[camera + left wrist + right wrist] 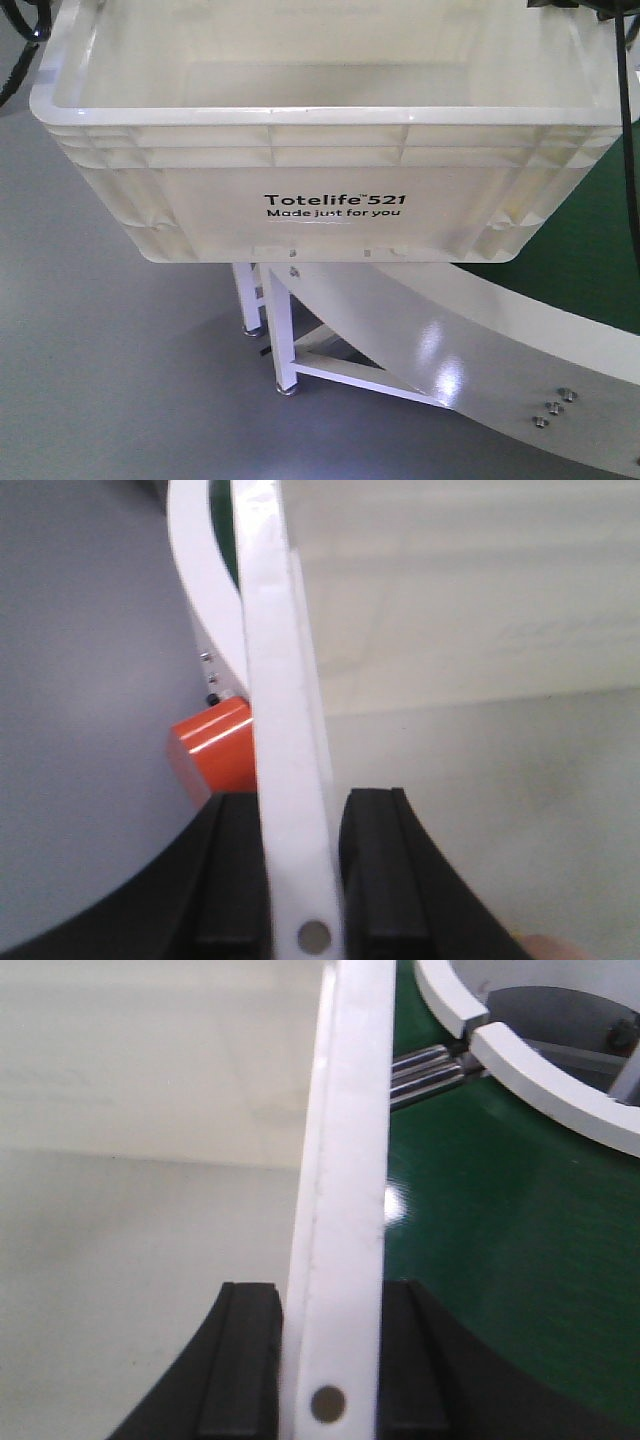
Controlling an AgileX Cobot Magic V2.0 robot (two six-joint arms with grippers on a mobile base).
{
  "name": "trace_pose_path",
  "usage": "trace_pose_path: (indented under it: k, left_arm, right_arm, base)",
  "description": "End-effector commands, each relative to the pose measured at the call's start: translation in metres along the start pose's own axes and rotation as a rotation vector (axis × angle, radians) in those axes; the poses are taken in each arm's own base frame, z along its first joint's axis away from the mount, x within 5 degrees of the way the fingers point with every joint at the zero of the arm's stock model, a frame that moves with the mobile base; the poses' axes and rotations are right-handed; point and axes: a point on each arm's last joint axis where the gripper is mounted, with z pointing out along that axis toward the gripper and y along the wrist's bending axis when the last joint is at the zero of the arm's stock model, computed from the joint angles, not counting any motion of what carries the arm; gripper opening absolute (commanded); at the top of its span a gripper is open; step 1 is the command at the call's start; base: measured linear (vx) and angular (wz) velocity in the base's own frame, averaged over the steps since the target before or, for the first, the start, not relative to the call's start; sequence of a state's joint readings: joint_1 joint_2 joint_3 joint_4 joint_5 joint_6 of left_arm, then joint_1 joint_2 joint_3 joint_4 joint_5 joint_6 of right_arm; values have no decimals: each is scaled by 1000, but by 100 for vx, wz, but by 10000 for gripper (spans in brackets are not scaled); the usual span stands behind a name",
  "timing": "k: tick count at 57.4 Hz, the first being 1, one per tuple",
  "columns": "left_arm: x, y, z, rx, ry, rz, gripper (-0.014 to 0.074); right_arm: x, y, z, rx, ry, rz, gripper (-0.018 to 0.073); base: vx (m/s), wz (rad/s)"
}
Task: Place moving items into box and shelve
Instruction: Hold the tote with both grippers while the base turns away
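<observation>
Pinching the box (330, 200) rim, left gripper (305, 880) has its pads (375, 870) pressed on either side of the box's left wall. Right gripper (330, 1360) clamps the opposite wall the same way. Holding both ends likely keeps the box level for carrying to a shelf. Box hangs above the white conveyor frame (430, 340), green belt (480, 1260) just beside its right wall. Part of a reddish and yellow item is seen inside the box.
</observation>
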State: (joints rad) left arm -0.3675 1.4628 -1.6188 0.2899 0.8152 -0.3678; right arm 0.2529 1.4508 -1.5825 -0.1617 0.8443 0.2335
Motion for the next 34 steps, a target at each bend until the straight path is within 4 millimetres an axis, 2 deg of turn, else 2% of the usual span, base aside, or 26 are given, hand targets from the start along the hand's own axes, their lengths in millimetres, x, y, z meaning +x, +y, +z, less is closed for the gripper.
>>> trace_pose_path:
  k: [1,34]
  left_arm:
    - [-26,4,-34,5,-212,42,0]
    - [-26,4,-34,5,-212,42,2]
  right_arm:
    - [-28,-4,-36,1,-249,-35,-5]
    - [-28,-4,-36,1,-249,-35,-5]
  base:
    - [-12,52]
    - [-14,56]
